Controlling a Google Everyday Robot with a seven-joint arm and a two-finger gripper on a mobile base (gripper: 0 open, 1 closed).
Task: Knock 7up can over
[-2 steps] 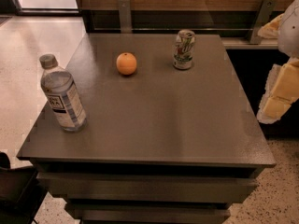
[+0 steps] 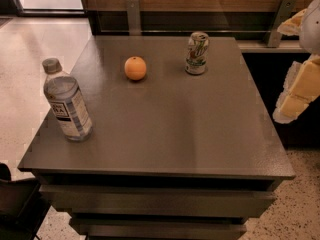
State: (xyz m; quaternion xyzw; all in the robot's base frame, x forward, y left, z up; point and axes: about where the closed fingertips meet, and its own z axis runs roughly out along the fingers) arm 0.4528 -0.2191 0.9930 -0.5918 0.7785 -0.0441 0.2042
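Note:
The 7up can (image 2: pixel 197 53) stands upright at the far side of the grey table (image 2: pixel 200 134), right of centre. It is white and green with a silver top. My gripper (image 2: pixel 296 98) is at the right edge of the view, off the table's right side and nearer to me than the can. It is well apart from the can and touches nothing on the table.
An orange (image 2: pixel 135 68) sits left of the can. A clear plastic water bottle (image 2: pixel 66 103) with a grey cap stands near the table's left edge. A wooden wall with metal brackets (image 2: pixel 133 15) runs behind the table. A dark chair (image 2: pixel 15 204) is at the lower left.

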